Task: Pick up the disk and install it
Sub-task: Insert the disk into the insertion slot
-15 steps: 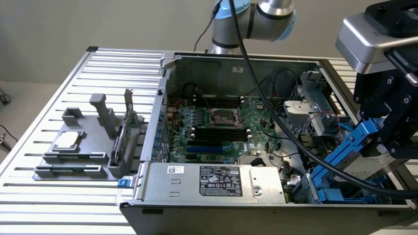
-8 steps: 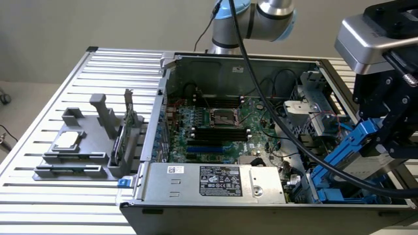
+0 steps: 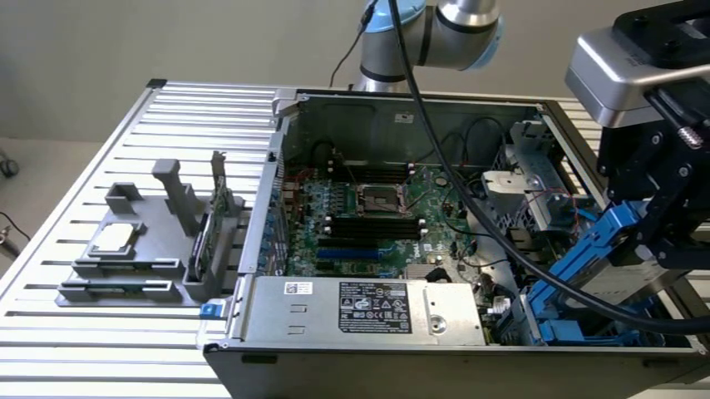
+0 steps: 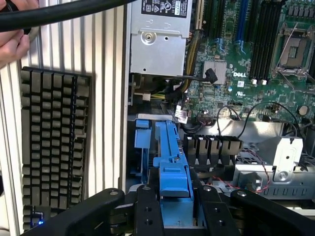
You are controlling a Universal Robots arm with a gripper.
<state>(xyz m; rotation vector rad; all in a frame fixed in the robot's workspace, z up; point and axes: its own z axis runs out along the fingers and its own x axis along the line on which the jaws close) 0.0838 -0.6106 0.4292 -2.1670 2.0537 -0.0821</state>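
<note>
- Grip first: your gripper (image 4: pixel 175 192) is pinching the disk (image 4: pixel 172 147) by its blue carrier rail, with one finger on each side of it
- Position: the disk hangs tilted at the exterior view's right, its lower end over the blue drive bay (image 3: pixel 560 328) in the corner of the open computer case (image 3: pixel 411 100), near the power supply (image 3: pixel 355 307); you cannot tell whether it touches the bay
- Weight, as I judge it: a metal drive is dense for its size, so expect it to sag or swing about the pinch if your hold sits off-centre
- The body is stiff, but the plastic rails probably flex a little and look smooth, so slipping is your main risk
- Treat it as shock-sensitive; a knock against the bay's metal could harm it
- The best hold looks to be across the rails near the middle, off the label face
- A thick black cable (image 4: pixel 59 12) trails close by, so mind snags
</note>
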